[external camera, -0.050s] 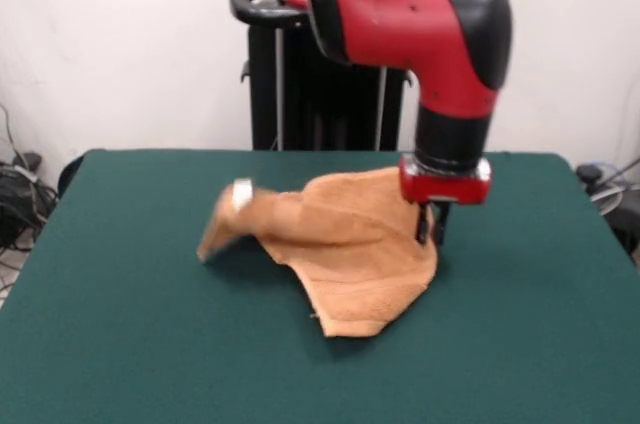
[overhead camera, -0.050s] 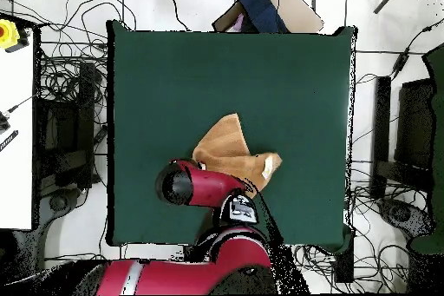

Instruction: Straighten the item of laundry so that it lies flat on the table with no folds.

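Observation:
The item of laundry (external camera, -0.050s: 345, 254) is an orange-tan towel lying rumpled near the middle of the dark green table (external camera, -0.050s: 120, 344). Its left corner is folded up and over, showing a small white tag (external camera, -0.050s: 241, 194). My gripper (external camera, -0.050s: 432, 229) reaches down from the red arm onto the towel's right edge, and whether it holds the cloth is unclear. From overhead, the towel (overhead camera, -0.050s: 227, 143) lies on the table (overhead camera, -0.050s: 173, 75) as a creased, pointed shape, with a pale patch (overhead camera, -0.050s: 268, 167) at its right corner. The arm's red and black head (overhead camera, -0.050s: 186, 186) covers the gripper there.
Tangled cables (overhead camera, -0.050s: 65, 67) lie on the floor around the table. A white bench (overhead camera, -0.050s: 16, 136) stands off the table's left side in the overhead view. A blue and brown bundle (overhead camera, -0.050s: 260, 6) sits just past the table's top edge.

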